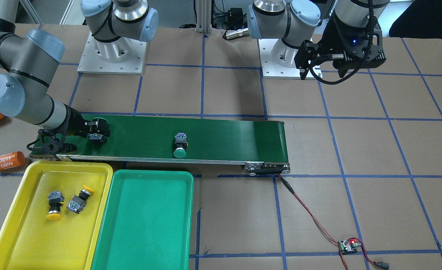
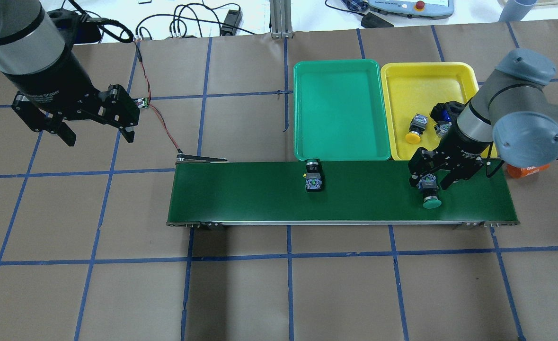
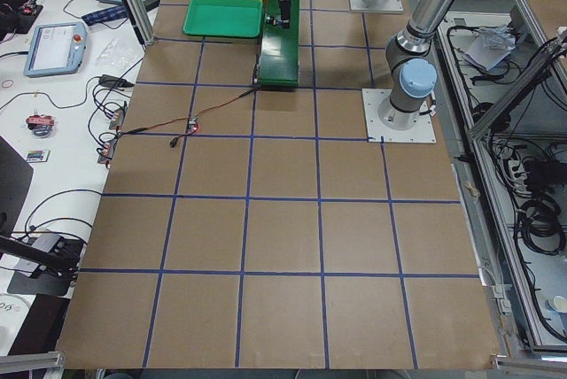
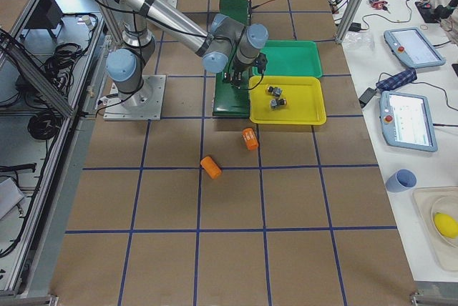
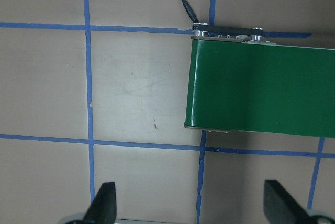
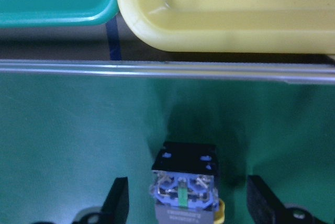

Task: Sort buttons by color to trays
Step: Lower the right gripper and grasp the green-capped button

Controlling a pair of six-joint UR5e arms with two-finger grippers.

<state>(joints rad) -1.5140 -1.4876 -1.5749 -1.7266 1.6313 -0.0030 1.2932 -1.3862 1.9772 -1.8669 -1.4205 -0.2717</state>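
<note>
Two of the buttons wear green caps, and both lie on the conveyor belt (image 2: 260, 194). The coming move turns on the end button (image 2: 430, 195), which lies at the belt's end just beside the yellow tray (image 2: 428, 66). It sits directly under the right hand (image 2: 431, 181), between the fingers (image 6: 118, 200) (the wrist view shows a gap on each side, so this hand is spread apart and grips nothing).

The end button's long axis runs across the belt, with the round cap toward the robot's edge and the grey-blue block end toward the trays. The fingers straddle it crosswise to that axis, so closing should pinch the body's flanks.

The green tray (image 2: 340, 109) lies next to the yellow one, along the belt toward its middle. The mid-belt button (image 2: 313, 179) also lies crosswise but reversed, cap toward the green tray. Both yellow-capped buttons (image 1: 54, 204) rest in the yellow tray.

The left hand (image 2: 99, 137) hangs spread wide and holds nothing, over the worktop (image 2: 260, 284) off the belt's far end. The right arm is plainly the nearer one.
</note>
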